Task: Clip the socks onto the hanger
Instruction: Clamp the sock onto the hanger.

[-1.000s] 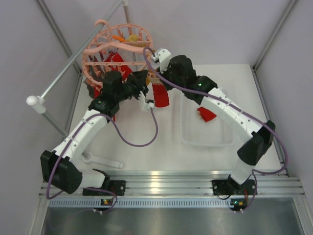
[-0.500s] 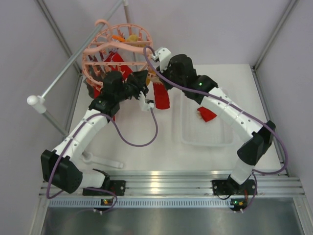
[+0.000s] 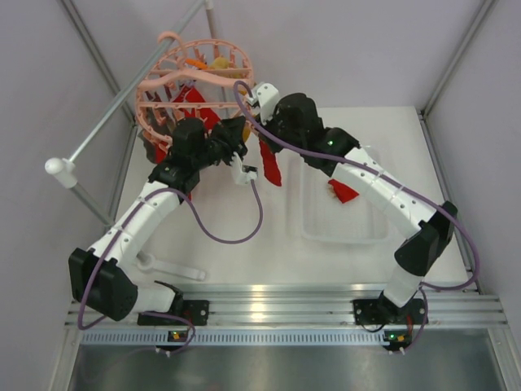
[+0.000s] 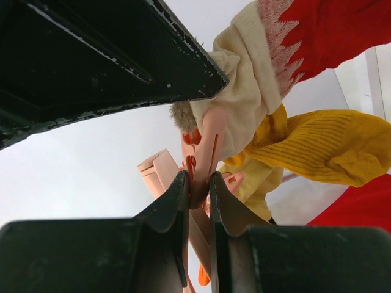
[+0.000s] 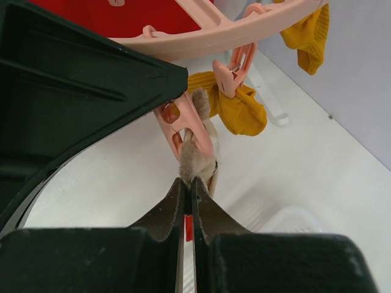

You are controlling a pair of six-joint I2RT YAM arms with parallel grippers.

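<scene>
The salmon-pink hanger [image 3: 191, 77] hangs at the back left with red and yellow socks clipped on it. My left gripper [image 4: 198, 180] is shut on one of its pink clip pegs [image 4: 204, 143]; the peg's mouth sits over the cream cuff [image 4: 244, 104] of a red sock [image 4: 342, 30]. My right gripper [image 5: 189, 182] is shut on that fuzzy cuff [image 5: 194, 160], just below the peg [image 5: 177, 125]. In the top view the two grippers meet under the hanger's near rim and the red sock [image 3: 269, 167] dangles below them. A mustard-yellow sock [image 5: 235, 110] hangs from the neighbouring peg.
A clear plastic tray [image 3: 366, 232] lies on the white table right of centre, with another red sock [image 3: 345, 192] in it. The grey metal rail [image 3: 122, 102] runs diagonally past the hanger on the left. A white hook-like piece [image 3: 167, 267] lies near the left arm's base.
The right arm has shifted slightly left and toward the hanger, carrying the red sock's cuff closer to the peg. The sock now hangs narrower. The left gripper stays put.
</scene>
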